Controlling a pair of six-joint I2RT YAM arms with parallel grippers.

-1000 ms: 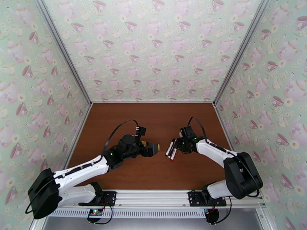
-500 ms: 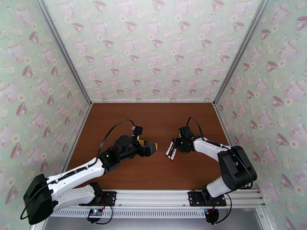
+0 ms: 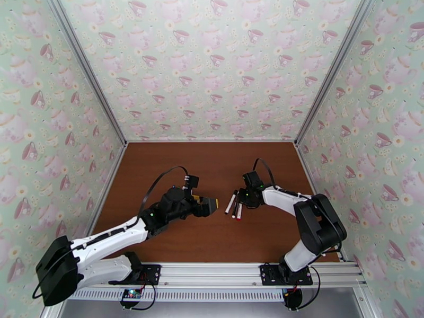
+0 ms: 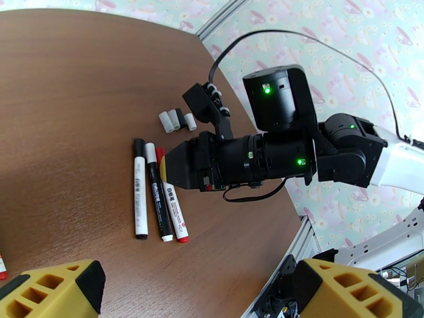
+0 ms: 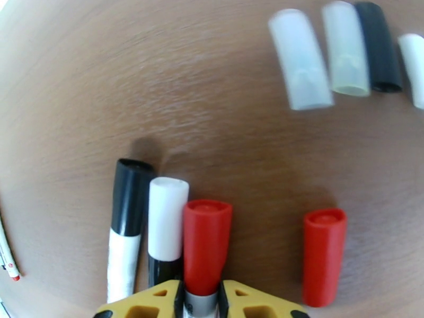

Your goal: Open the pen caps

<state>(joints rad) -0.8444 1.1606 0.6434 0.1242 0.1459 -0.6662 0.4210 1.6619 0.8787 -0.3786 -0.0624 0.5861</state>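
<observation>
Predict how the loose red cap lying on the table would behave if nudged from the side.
The red cap is a smooth cylinder on its side, so it would probably roll. It looks small and plastic, so likely light and quick to skid.

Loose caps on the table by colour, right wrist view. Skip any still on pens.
white or clear caps: 3
black cap: 1
red cap: 1
Total: 5
Caps on the 3 pens not counted.
</observation>
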